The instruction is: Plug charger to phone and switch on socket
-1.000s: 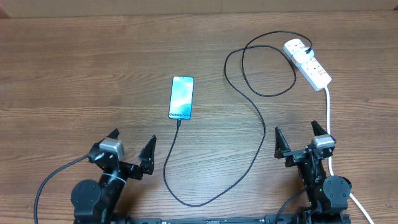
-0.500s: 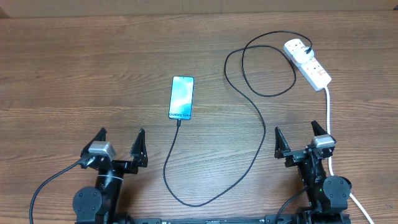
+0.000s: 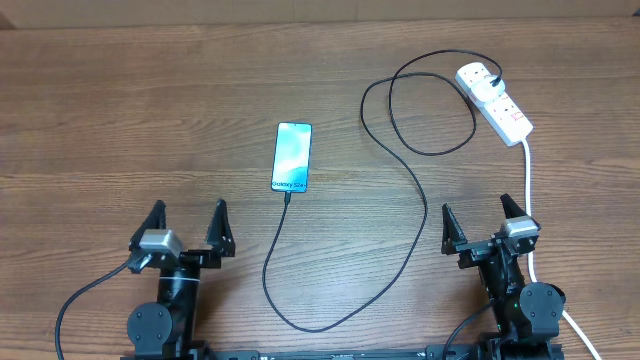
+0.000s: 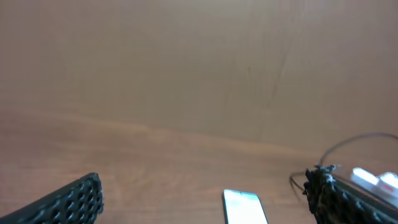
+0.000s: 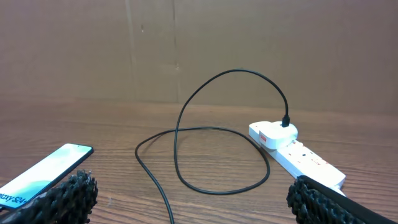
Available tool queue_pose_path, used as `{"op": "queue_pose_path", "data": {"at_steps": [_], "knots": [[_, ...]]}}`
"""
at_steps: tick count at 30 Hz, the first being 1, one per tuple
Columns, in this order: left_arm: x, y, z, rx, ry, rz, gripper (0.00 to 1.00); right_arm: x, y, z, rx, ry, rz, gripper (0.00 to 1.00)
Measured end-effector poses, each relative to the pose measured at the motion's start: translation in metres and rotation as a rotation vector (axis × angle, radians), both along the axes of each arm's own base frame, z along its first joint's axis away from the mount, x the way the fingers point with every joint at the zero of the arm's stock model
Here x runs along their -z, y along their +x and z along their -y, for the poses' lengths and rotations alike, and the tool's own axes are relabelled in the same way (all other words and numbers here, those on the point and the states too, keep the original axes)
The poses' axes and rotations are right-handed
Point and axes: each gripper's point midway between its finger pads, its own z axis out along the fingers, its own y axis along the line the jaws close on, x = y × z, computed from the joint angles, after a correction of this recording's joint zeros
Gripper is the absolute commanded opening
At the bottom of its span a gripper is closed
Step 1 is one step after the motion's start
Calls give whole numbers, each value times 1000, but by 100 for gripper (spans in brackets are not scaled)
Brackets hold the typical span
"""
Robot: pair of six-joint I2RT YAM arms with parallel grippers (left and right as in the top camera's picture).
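Black and spread wide, my left gripper [image 3: 189, 206] has swung leftward; the slim blue-green-screened smartphone [image 3: 292, 156] lies farther off, to its right.

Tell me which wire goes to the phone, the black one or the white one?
The thin black cable: it loops from the power strip to the phone, at its near end. The thick white cord leaves the strip and never nears it.

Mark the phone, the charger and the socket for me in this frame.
phone [image 3: 292, 152]: overhead view, middle of its screen.
charger [image 5: 239, 71]: right wrist view, top of the cable's raised loop.
socket [image 3: 510, 116]: overhead view, white body near the cord end.
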Motion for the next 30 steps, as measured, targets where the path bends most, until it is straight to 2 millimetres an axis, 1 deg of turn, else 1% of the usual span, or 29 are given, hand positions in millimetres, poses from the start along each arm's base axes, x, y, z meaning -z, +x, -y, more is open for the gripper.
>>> {"op": "queue_pose_path", "data": {"at_steps": [4,7,13,15,16,30], "knots": [[-2,0,-5,-30,-3,15,100,0,0,0,0,0,0,100],[2,1,-8,-47,-5,1,100,0,0,0,0,0,0,100],[34,2,-11,-62,-4,-126,100,0,0,0,0,0,0,100],[48,2,-12,-68,1,-182,100,0,0,0,0,0,0,100],[51,2,-12,-71,5,-194,100,0,0,0,0,0,0,100],[51,1,-16,-92,137,-195,100,0,0,0,0,0,0,100]]}}
